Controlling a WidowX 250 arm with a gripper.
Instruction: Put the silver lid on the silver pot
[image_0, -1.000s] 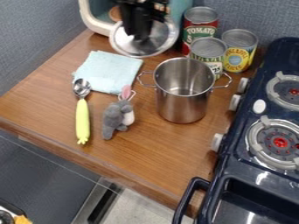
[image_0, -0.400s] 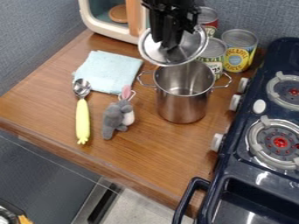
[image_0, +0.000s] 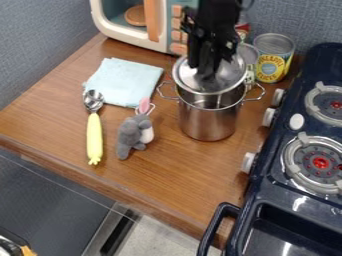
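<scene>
The black gripper (image_0: 208, 72) hangs over the silver pot, shut on the knob of the silver lid (image_0: 227, 80). The round lid covers the back part of the pot's mouth in this view, slightly tilted, and the dark inside of the pot shows below its front edge. On the wooden counter stands the silver pot (image_0: 208, 120), upright, with a wire handle on each side. Whether the lid's back edge touches the pot's rim I cannot tell.
Cans, one a yellow-labelled can (image_0: 272, 60), stand behind the pot. A toy microwave (image_0: 127, 25) is at the back left. Left of the pot are a blue cloth (image_0: 123, 82), a grey plush toy (image_0: 135, 134) and a yellow-handled spoon (image_0: 94, 137). The dark stove (image_0: 294, 195) borders the right.
The gripper has moved right and toward the camera with the lid, from beside the microwave to above the pot. The pot and the things on the counter have stayed put.
</scene>
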